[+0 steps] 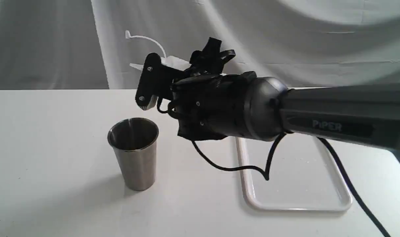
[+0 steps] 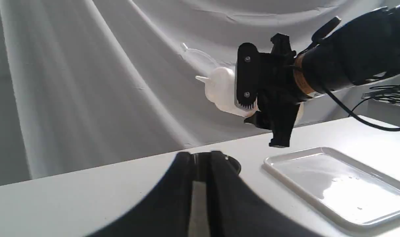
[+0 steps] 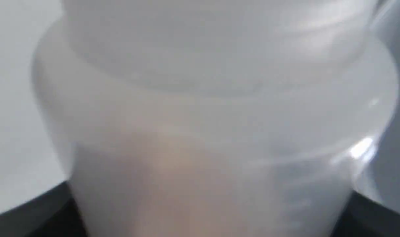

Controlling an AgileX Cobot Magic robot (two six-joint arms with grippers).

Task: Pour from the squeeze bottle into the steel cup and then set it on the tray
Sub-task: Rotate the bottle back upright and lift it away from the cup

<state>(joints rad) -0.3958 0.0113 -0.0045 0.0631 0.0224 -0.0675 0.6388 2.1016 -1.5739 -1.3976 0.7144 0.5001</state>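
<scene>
Plastic bottle: pinched in the right gripper, held clear of the table and lying close to level.
Long axis: ran left to right in the exterior view, with the nozzle leading left and the base hidden behind the wrist. The cap strap arched above.
Right gripper: jaws were clamped on the bottle's body just behind the shoulder. In its wrist view the bottle filled the frame, with a faint amber tint in part of it.
Cup: stood upright on the table, below and left of the gripper and well under the nozzle. No stream showed.
Nozzle to cup: the tip sat roughly over the mouth as the exterior view drew it, but depth could not be told.
Next move, as judged: dip the nozzle and bring it down over the mouth before squeezing.
Tray: lay right of the cup, under the right forearm.
Left gripper: fingertips were pressed together on nothing, well above the table and apart from the bottle.
Nearer arm: the right, for both pouring and setting down.
</scene>
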